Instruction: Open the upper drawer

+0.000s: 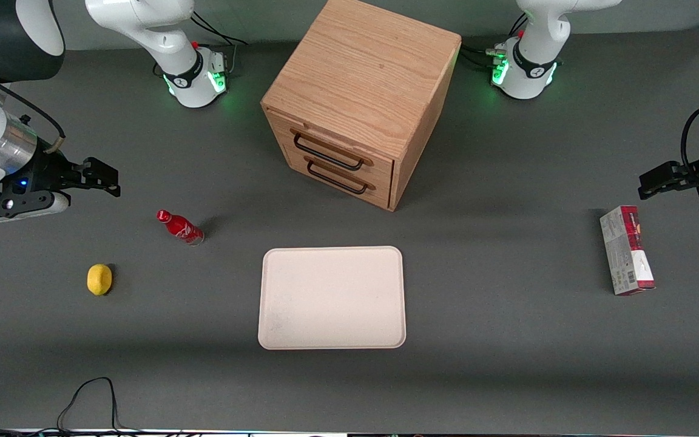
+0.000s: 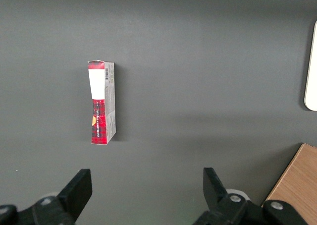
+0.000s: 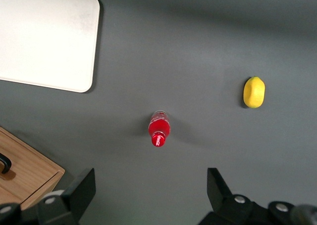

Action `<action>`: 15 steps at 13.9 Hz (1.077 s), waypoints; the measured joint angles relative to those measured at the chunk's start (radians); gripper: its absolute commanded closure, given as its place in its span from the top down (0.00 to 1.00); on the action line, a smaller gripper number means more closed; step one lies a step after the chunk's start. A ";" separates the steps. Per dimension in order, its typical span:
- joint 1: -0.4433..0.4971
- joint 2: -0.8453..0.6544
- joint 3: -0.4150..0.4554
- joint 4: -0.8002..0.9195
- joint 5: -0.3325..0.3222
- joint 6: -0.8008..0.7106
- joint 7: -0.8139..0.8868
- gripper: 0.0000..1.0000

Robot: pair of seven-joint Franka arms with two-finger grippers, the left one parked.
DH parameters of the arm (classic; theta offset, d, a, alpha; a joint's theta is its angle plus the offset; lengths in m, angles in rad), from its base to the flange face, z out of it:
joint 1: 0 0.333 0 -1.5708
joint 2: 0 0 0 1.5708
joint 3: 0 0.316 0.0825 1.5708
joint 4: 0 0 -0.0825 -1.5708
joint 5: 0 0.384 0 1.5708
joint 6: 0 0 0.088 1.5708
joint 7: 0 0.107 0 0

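Note:
The light-oak cabinet [image 1: 364,91] stands at the back middle of the table, turned at an angle. Its upper drawer [image 1: 332,147] is pushed in flush, with a black wire bar handle [image 1: 327,153]; the matching lower drawer [image 1: 340,174] sits just beneath it. A corner of the cabinet [image 3: 27,173] shows in the right wrist view. My gripper [image 1: 104,178] hovers above the table toward the working arm's end, well away from the cabinet. It is open and holds nothing; its fingertips [image 3: 85,184] stand wide apart over bare mat.
A red bottle [image 1: 180,226] [image 3: 159,129] stands beside the gripper, and a yellow lemon [image 1: 99,279] [image 3: 254,92] lies nearer the front camera. A cream tray [image 1: 332,297] lies in front of the cabinet. A red and grey carton [image 1: 626,249] lies toward the parked arm's end.

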State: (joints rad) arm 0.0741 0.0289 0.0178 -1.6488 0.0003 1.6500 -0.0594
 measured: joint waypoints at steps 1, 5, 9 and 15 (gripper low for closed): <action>-0.001 0.000 0.000 0.003 0.000 -0.009 0.000 1.00; -0.002 0.002 -0.003 0.030 0.000 -0.052 -0.011 1.00; -0.002 0.009 -0.005 0.044 0.000 -0.075 -0.029 1.00; 0.001 0.070 0.008 0.097 0.045 -0.076 -0.046 1.00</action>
State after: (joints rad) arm 0.0751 0.0990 0.0256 -1.5514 0.0453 1.5735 -0.1055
